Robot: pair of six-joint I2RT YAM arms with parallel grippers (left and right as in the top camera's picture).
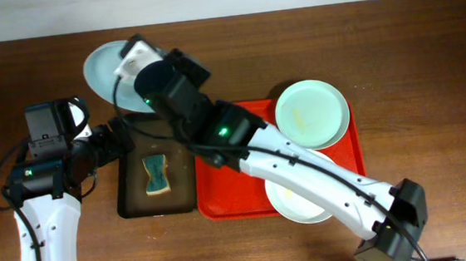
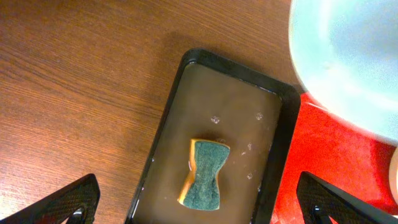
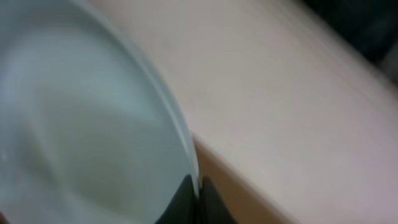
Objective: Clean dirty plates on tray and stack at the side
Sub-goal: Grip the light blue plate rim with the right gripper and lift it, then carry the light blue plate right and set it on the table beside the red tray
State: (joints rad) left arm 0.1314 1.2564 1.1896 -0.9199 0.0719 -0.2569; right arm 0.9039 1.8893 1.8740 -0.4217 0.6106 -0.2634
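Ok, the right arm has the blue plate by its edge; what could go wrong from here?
The right claw pinches the blue plate only at its thin rim, so it may tilt or slip. The right arm stretches across the red tray above the white plate, and pulling back might knock it. The green plate overhangs the tray's rim and could tip if bumped.

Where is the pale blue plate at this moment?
Overhead, the pale blue plate is at upper left, beyond the far end of the black tray and off the red tray, its rim pinched in the right pincer.
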